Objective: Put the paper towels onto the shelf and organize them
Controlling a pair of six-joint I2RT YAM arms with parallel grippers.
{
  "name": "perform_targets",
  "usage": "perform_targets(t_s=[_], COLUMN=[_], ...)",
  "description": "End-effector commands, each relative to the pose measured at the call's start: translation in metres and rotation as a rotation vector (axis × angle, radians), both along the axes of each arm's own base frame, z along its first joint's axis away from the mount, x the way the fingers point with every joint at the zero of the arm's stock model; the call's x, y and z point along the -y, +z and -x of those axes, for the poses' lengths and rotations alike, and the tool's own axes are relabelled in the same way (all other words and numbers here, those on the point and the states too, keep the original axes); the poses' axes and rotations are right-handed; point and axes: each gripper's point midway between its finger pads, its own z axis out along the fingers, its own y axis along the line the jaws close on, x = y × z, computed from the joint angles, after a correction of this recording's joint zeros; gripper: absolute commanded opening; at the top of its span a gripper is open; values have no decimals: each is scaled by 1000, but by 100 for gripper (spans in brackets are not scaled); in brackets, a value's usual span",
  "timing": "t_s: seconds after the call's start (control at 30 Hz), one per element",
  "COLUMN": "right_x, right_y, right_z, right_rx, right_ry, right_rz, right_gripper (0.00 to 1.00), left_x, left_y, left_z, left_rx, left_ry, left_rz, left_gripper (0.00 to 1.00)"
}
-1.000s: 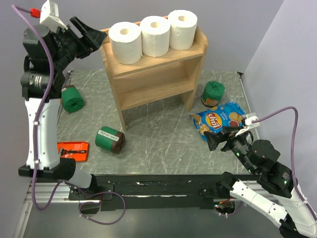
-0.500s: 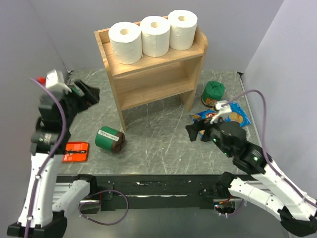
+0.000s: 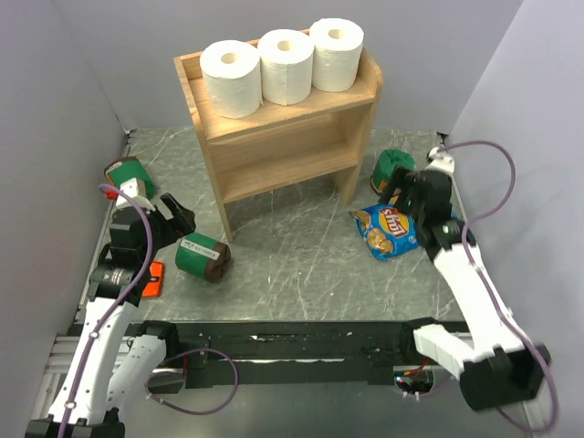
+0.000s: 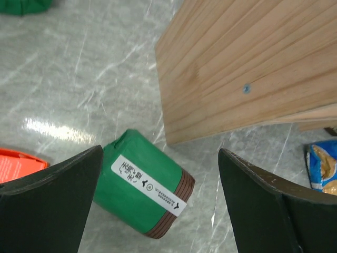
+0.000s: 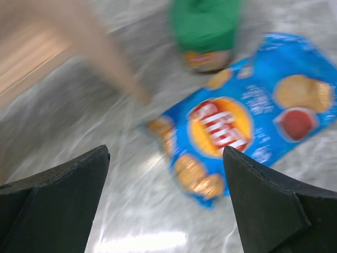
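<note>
Three white paper towel rolls [image 3: 283,66] stand in a row on the top tier of the light wood shelf [image 3: 301,146]. The shelf's side panel also shows in the left wrist view [image 4: 253,68]. My left gripper [image 3: 178,219] is open and empty, well above the table left of the shelf, above a green package [image 4: 145,192]. My right gripper [image 3: 408,187] is open and empty, well above the table at the right of the shelf, over a blue chips bag [image 5: 237,132]. The rolls are out of both wrist views.
Green packages with brown ends lie on the table: one near the shelf's front left leg [image 3: 203,255], one at the far left [image 3: 128,172], one right of the shelf [image 3: 392,169]. A blue chips bag [image 3: 388,228] and an orange packet [image 3: 153,278] lie on the table.
The left arm has dropped from beside the shelf top down to well above the table at the left. The right arm has moved a little farther back, to beside the shelf's right leg.
</note>
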Motion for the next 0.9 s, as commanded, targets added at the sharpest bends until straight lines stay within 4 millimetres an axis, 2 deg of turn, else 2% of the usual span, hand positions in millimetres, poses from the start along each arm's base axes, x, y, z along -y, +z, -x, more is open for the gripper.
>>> perform_targets(t_s=[0.0,0.03,0.07,0.2,0.23,0.43,0.63,0.77,0.87], right_x=[58,64,82,99,103,122,129,120,117], right_y=[10,3,-4,-22,-27,-44,-55,-60,-74], right_z=[-51,-69,-74,-115,-131,-175,-190,-200,-202], right_rx=[21,-14,-43,-99,-116,-137,-149,-137,-171], right_ry=[-228,-263,-321,-379,-391,-440,-455,-395,-394], right_rz=[-18,-58,-76,-136,-149,-207,-231,-258,-276], right_gripper=[95,95,95,89,88,85,81,80,79], left_x=[2,3,3,5,9,11,9,10,10], left_y=[36,36,37,37,36,38,40,40,39], left_z=[-4,-3,-3,-2,-1,1,1,1,0], left_rx=[143,147,149,150,149,157,163,162,156], left_ry=[-16,-20,-25,-38,-61,-72,-65,-69,-72], left_rz=[6,6,5,7,15,16,9,8,7], left_gripper=[96,96,96,96,96,96,96,96,96])
